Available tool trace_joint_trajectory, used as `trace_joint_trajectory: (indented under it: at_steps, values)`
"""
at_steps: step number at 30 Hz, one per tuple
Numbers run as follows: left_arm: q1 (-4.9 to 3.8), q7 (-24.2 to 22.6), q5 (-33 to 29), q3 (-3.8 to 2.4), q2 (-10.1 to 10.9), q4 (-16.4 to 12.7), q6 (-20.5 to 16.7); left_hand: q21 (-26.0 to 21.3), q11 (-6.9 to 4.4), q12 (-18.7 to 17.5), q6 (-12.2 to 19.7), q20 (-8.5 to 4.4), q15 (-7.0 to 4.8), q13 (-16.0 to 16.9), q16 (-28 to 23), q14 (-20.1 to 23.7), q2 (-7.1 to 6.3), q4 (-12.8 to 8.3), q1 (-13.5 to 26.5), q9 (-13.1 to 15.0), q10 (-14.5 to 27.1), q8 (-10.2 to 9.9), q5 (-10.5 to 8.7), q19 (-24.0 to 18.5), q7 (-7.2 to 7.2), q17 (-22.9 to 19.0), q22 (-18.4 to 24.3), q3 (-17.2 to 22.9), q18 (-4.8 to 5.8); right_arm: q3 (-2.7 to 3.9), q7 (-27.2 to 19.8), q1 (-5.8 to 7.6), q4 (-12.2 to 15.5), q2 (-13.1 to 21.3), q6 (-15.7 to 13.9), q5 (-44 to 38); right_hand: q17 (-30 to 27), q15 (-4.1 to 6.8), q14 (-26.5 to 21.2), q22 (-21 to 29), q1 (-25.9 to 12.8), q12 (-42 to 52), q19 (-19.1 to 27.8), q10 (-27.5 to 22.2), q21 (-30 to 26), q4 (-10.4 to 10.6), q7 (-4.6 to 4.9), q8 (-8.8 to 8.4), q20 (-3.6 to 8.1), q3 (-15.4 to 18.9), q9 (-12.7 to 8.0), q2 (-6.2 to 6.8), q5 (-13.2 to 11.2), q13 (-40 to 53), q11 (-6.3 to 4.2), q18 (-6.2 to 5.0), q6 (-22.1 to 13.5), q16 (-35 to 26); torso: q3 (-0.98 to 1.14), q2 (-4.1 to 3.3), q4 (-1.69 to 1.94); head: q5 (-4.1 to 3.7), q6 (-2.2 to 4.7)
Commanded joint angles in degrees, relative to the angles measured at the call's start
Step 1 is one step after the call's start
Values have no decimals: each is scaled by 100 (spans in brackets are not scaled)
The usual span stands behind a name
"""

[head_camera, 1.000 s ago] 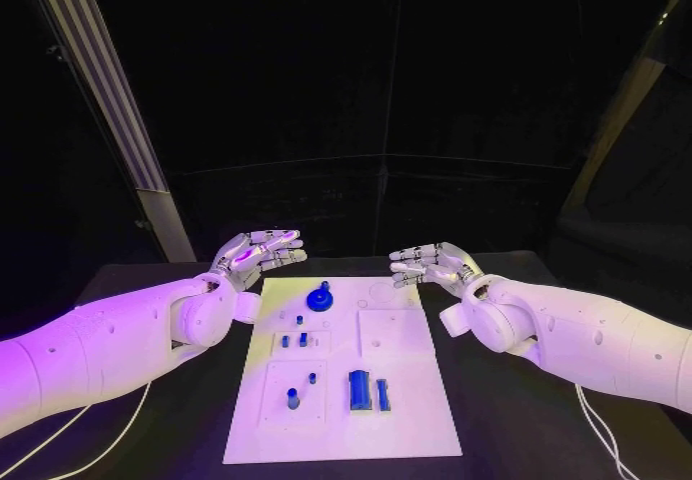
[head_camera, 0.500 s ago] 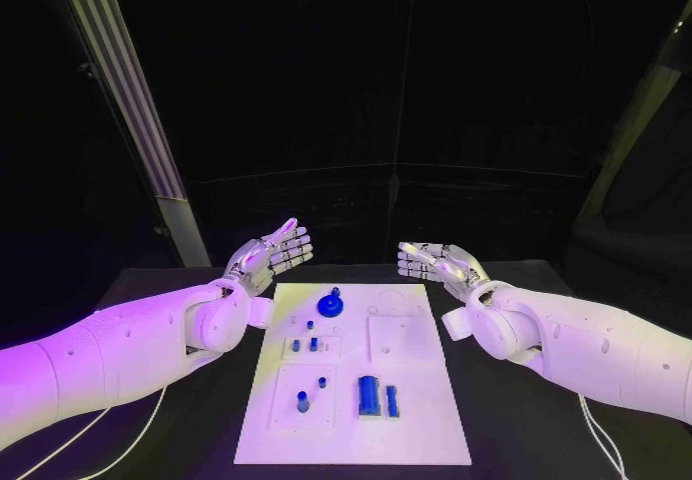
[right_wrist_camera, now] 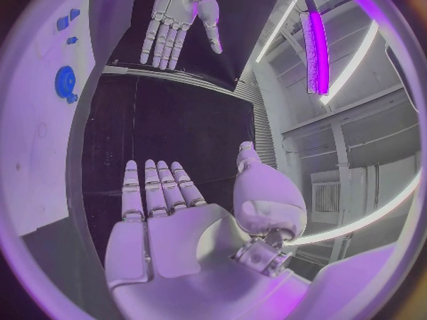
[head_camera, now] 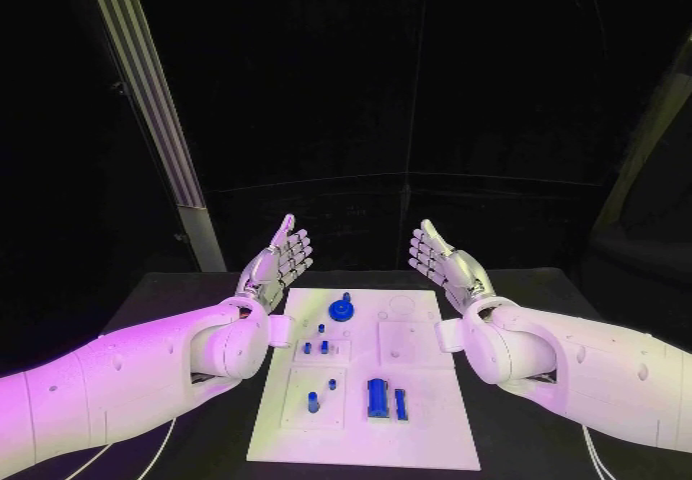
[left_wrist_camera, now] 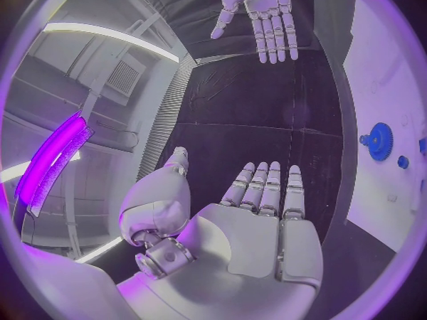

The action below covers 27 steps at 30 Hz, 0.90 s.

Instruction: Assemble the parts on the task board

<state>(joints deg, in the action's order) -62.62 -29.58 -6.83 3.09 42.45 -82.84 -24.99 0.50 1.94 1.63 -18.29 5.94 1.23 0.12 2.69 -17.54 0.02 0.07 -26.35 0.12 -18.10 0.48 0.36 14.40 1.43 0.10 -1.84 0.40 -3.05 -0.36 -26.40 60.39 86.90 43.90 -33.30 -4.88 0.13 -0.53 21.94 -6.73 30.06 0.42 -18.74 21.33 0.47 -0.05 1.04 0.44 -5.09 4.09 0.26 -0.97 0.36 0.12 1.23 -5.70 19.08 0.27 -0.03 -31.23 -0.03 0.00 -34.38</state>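
Observation:
The white task board [head_camera: 433,440] lies in the middle of the black table. On it sit a blue gear with a knob [head_camera: 342,309] near the far end, small blue pegs [head_camera: 316,347] at mid-left, a peg [head_camera: 315,402] lower left, and two blue bars [head_camera: 379,398] near the front. My left hand [head_camera: 280,256] is raised above the board's far left corner, fingers straight and apart, holding nothing. My right hand [head_camera: 441,259] is raised over the far right corner, flat and empty too. The left wrist view shows the left hand [left_wrist_camera: 258,220], the right hand [left_wrist_camera: 260,14] and the gear [left_wrist_camera: 381,141]; the right wrist view shows the right hand [right_wrist_camera: 164,213] and the left hand [right_wrist_camera: 178,18].
Black table [head_camera: 173,300] surrounds the board on both sides. A pale upright post [head_camera: 170,140] stands behind the table at the back left. Dark curtains close off the back.
Both hands have risen and straightened from a forward curl to upright, flat palms facing each other. The head camera has tilted, so the whole scene has shifted.

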Motion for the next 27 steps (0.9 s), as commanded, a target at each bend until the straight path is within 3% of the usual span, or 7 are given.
trace_joint_trajectory:
  at_steps: [1, 2, 5, 9, 23, 24, 27]
  values:
    - [80, -25, 478, -98, 79, -271, -1245, -50, -194, -163, 584, -189, -123, -12, -269, 560, -2, -7, 840, -12, 579, -48, -36, -461, -143, -10, 184, -40, 305, 22, -306, -9, 183, 46, -924, 424, -13, 53, -682, 209, -932, -42, 579, -662, -47, 5, -104, -44, 509, -409, -26, 97, -36, -12, -123, 570, -593, -27, 3, 5, 3, 0, 0]
    - [111, -24, 516, -137, 106, -353, -1369, -50, -194, -163, 630, -594, -123, -12, -269, 605, -2, -7, 910, -12, 625, -48, -36, -498, -143, -10, 184, -40, 305, 27, -318, -14, 228, 58, -981, 447, -13, 53, -740, 226, -1013, -42, 625, -715, -47, 5, -104, -44, 509, -409, -26, 97, -36, -12, -123, 570, -643, -27, 3, 5, 3, 0, 0]
    - [192, -22, 616, -240, 177, -567, -1695, -50, -194, -163, 782, -594, -123, -12, -269, 750, -2, -7, 1128, -12, 777, -48, -36, -625, -143, -10, 184, -40, 305, 36, -339, -23, 304, 78, -1080, 487, -13, 53, -935, 673, -1280, -42, 789, -905, -47, 5, -104, -44, 509, -409, -26, 97, -36, -12, -123, 570, -813, -27, 3, 5, 3, 0, 0]
    - [239, -21, 674, -300, 218, -693, -1886, -50, -194, -163, 940, -594, -123, -12, -269, 903, -2, -7, 1353, -12, 931, -48, -36, -748, -143, -10, 184, -40, 305, 36, -339, -23, 306, 79, -1082, 488, -13, 53, -1116, 673, -1530, -42, 949, -1085, -47, 5, -104, -44, 509, -409, -26, 97, -36, -12, -123, 570, -972, -27, 3, 5, 3, 0, 0]
    - [246, -21, 683, -309, 224, -711, -1913, -50, -194, -163, 1329, -594, -123, -12, -269, 1276, -2, -7, 1925, -12, 1313, -48, -36, -1038, -143, -10, 184, -40, 305, 36, -339, -23, 306, 79, -1082, 488, -13, 53, -1582, 673, -2167, -42, 1331, -1531, -47, 5, -104, -44, 509, -409, -26, 97, -36, -12, -123, 570, -1375, -27, 3, 5, 3, 0, 0]
    - [246, -21, 683, -309, 224, -711, -1913, -50, -194, -163, 1351, -594, -123, -12, -269, 1289, -2, -7, 1953, -12, 1337, -48, -36, -1440, -143, -10, 184, -40, 305, 36, -339, -23, 306, 79, -1082, 488, -13, 53, -1609, 673, -2202, -42, 1360, -1555, -47, 5, -104, -44, 509, -409, -26, 97, -36, -12, -123, 570, -1391, -27, 3, 5, 3, 0, 0]
    - [246, -21, 683, -309, 224, -711, -1913, -50, -194, -163, 1388, -594, -123, -12, -269, 1334, -2, -7, 2009, -12, 1375, -48, -36, -1440, -143, -10, 184, -40, 305, 36, -339, -23, 306, 79, -1082, 488, -13, 53, -1658, 673, -2283, -42, 1410, -1611, -47, 5, -104, -44, 509, -409, -26, 97, -36, -12, -123, 570, -1447, -27, 3, 5, 3, 0, 0]
